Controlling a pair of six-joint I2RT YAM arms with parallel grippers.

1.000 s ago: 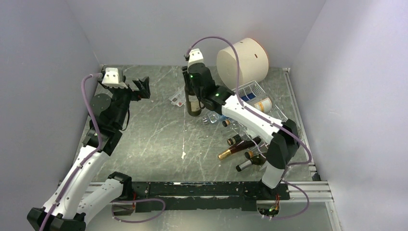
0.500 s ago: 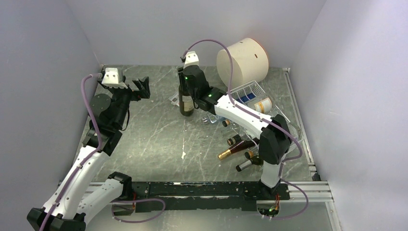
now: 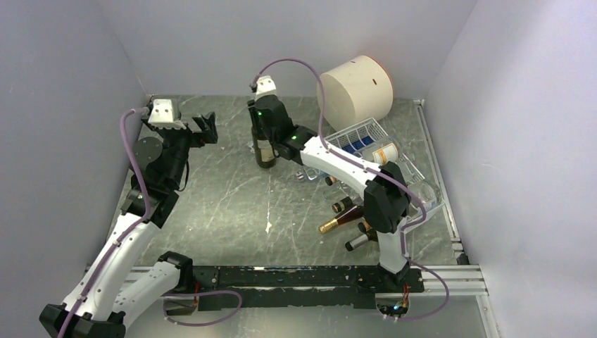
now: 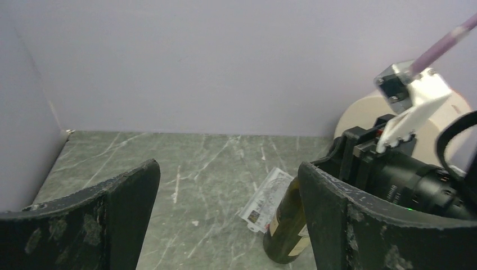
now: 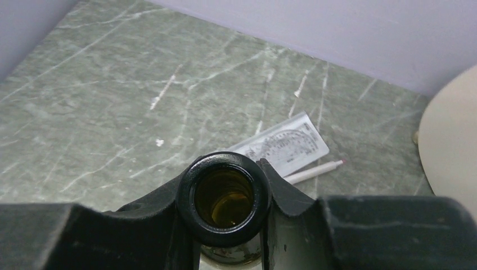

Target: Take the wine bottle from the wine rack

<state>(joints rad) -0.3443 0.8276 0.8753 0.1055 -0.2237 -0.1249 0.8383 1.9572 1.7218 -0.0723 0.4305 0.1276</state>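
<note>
A dark green wine bottle (image 3: 265, 146) with a pale label stands upright over the grey table, left of the white wire wine rack (image 3: 367, 132). My right gripper (image 3: 261, 115) is shut on its neck from the side. In the right wrist view the open bottle mouth (image 5: 224, 198) sits between the two black fingers (image 5: 281, 194). The left wrist view shows the bottle's lower body (image 4: 288, 225) leaning slightly, its base close to the table; contact cannot be told. My left gripper (image 3: 205, 128) hangs open and empty at the far left, well apart from the bottle.
A big cream cylinder (image 3: 355, 88) stands at the back right. Several bottles (image 3: 348, 217) lie in the rack's near end, and a labelled container (image 3: 385, 153) lies further back. A printed card (image 5: 284, 147) and a pen (image 5: 315, 170) lie on the table behind the bottle.
My right arm has carried the upright bottle leftward and slightly back, away from the rack. The left arm has not moved.
</note>
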